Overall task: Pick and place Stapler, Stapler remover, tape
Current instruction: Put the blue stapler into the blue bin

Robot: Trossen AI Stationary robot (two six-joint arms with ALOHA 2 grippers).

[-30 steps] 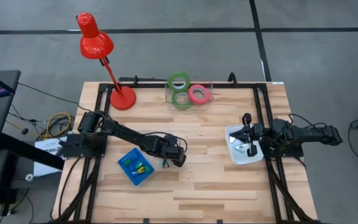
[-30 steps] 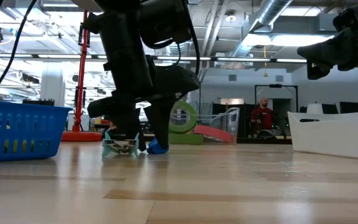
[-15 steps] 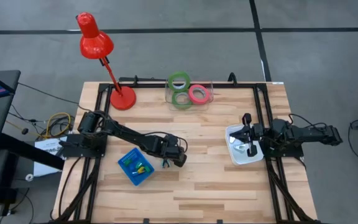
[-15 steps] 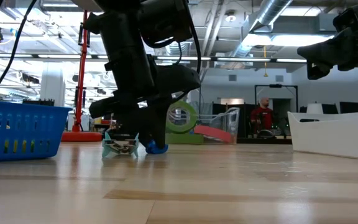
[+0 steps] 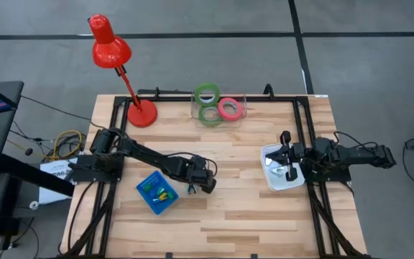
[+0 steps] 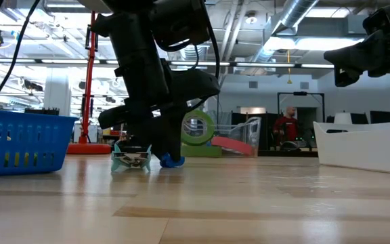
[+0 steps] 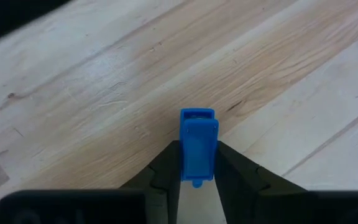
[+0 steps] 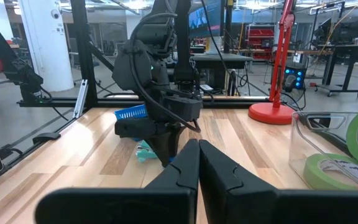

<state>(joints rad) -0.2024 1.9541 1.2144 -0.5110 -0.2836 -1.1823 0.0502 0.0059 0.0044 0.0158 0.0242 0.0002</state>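
Note:
A small blue stapler [image 7: 197,127] lies on the wooden table near its middle, with my left gripper [image 7: 197,152] shut on it, beside the blue basket [image 5: 157,193]. A teal stapler remover [image 6: 131,157] sits on the table right next to that gripper. Two green rings and one pink ring of tape [image 5: 218,108] lie in a clear box [image 5: 240,101] at the far edge. My right gripper [image 8: 197,163] hovers shut over the white tray [image 5: 273,180] at the right. My left gripper pinches the blue stapler by its two long sides [image 7: 183,157], one finger [image 7: 165,171] on each. The fingers slant down from above and lie along the stapler, whose free end sticks out beyond them. The stapler rests on the table [image 6: 173,162].
A red desk lamp [image 5: 124,68] stands at the far left corner. The blue basket holds small coloured pieces. Bare wood stretches between the left gripper and the white tray, and along the near edge.
My left gripper has shut its fingers around the blue stapler without moving from its place. The stapler has stayed on the table.

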